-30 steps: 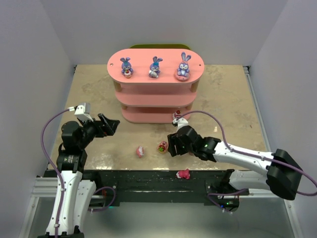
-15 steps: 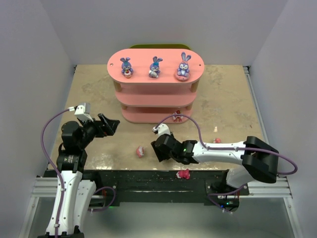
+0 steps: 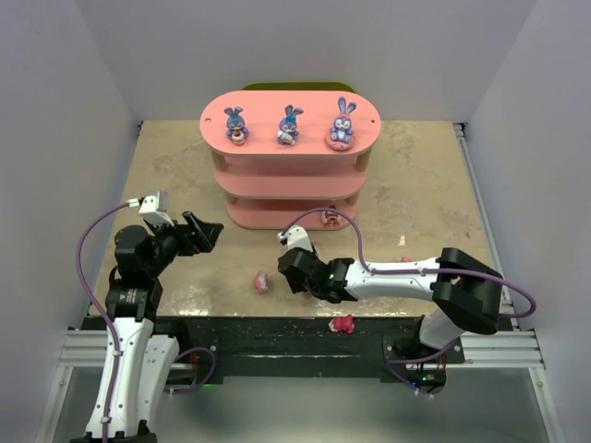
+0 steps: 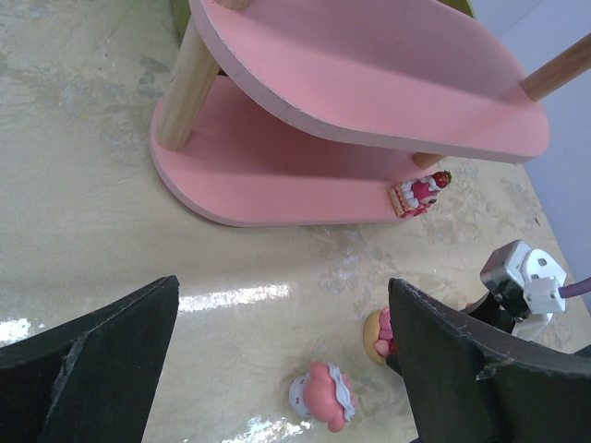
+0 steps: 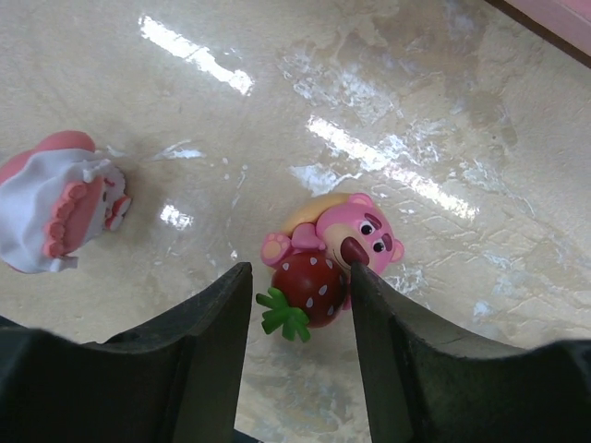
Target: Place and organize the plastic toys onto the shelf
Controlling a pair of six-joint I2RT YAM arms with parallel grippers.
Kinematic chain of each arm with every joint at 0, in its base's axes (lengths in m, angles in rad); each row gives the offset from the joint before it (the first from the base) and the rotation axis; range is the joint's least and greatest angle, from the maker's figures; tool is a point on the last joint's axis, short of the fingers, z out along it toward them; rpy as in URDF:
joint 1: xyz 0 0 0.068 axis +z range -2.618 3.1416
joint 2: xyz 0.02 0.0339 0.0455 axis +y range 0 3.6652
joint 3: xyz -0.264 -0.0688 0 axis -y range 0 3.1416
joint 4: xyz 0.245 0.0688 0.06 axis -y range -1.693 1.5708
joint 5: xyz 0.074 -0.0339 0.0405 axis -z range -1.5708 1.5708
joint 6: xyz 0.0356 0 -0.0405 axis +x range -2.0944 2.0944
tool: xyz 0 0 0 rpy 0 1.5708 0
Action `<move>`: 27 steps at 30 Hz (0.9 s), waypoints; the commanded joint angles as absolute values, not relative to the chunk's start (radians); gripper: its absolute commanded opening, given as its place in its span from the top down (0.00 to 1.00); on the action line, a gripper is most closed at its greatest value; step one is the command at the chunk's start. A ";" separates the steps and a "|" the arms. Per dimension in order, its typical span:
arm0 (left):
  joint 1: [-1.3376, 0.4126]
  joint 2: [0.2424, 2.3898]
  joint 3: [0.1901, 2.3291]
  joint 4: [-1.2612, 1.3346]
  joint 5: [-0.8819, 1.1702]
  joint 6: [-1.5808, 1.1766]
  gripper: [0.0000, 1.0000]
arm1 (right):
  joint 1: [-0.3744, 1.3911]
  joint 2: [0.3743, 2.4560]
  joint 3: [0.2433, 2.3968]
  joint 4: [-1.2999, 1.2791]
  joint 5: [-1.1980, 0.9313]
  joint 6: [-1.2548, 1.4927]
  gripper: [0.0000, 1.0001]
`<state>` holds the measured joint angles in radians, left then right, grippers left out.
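Right gripper [image 5: 301, 277] low over table [image 5: 434, 101], fingers straddling bear toy [image 5: 343, 242], sliver of gap on one side. Frilly toy [image 5: 57, 205] nearby, apart. Left gripper [image 4: 283, 300] spread wide, short of shelf [image 4: 277, 180] bottom edge.

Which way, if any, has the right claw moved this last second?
Yes: the right gripper slid left over the table, from in front of the shelf's right part to its middle.

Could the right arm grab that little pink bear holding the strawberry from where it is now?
Probably yes. The right claw straddles the pink bear on the table, one finger each side, with nothing between them and it. The white-and-pink toy lies well aside.
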<state>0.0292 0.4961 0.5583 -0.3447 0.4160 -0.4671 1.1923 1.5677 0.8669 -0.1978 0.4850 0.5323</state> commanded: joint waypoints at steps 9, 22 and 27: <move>0.023 0.491 0.560 -0.308 0.426 -0.448 0.01 | 1.203 1.583 0.907 -0.212 0.564 0.548 0.87; 0.021 0.491 0.558 -0.308 0.426 -0.448 0.00 | 1.203 1.528 1.000 -0.206 0.696 0.448 1.00; 0.021 0.492 0.558 -0.308 0.426 -0.448 0.00 | 1.201 1.557 1.038 -0.137 0.745 0.347 1.00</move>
<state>0.0250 0.4961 0.5583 -0.3447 0.4160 -0.4671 1.1976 1.5703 0.9752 -0.2218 0.6476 0.4397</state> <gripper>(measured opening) 0.994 0.340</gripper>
